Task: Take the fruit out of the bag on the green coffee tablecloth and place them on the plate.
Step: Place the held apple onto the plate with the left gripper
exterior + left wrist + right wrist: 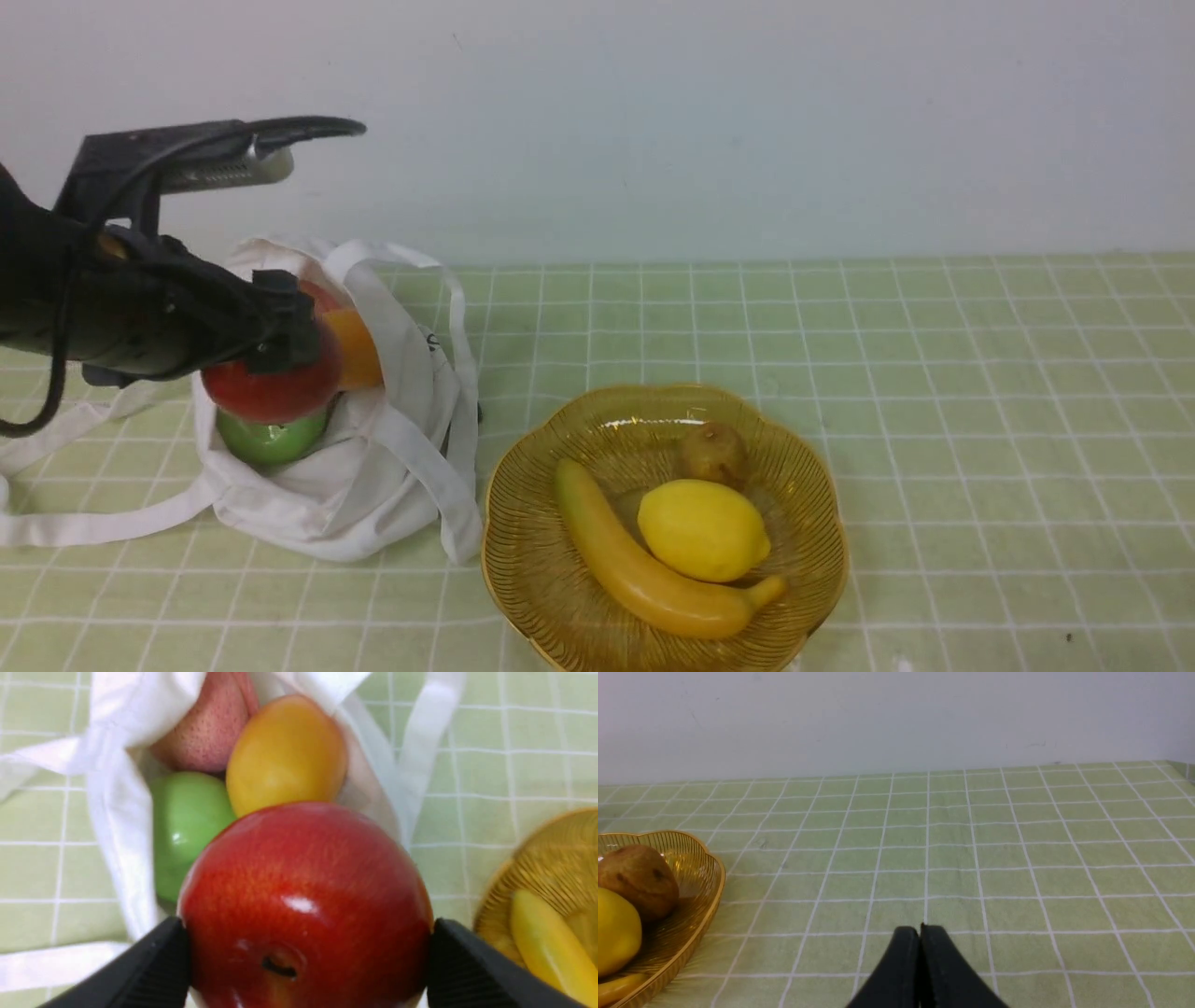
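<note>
My left gripper [285, 341] is shut on the deep red apple [271, 383] and holds it just above the open white bag [373, 467]; in the left wrist view the apple [306, 905] fills the gap between both fingers [159, 961]. In the bag lie the green apple [189, 826], the orange-yellow mango-like fruit [285, 756] and the pinkish round one [208, 728]. The amber plate [803, 579] stands right of the bag. My right gripper [920, 931] is shut and empty above bare green cloth [971, 858]; it does not show in the front view.
The plate holds a banana [635, 569], a lemon [702, 530] and a small brown fruit [714, 453]. The bag's long straps [84, 527] trail left across the cloth. A white wall [653, 121] rises behind the table.
</note>
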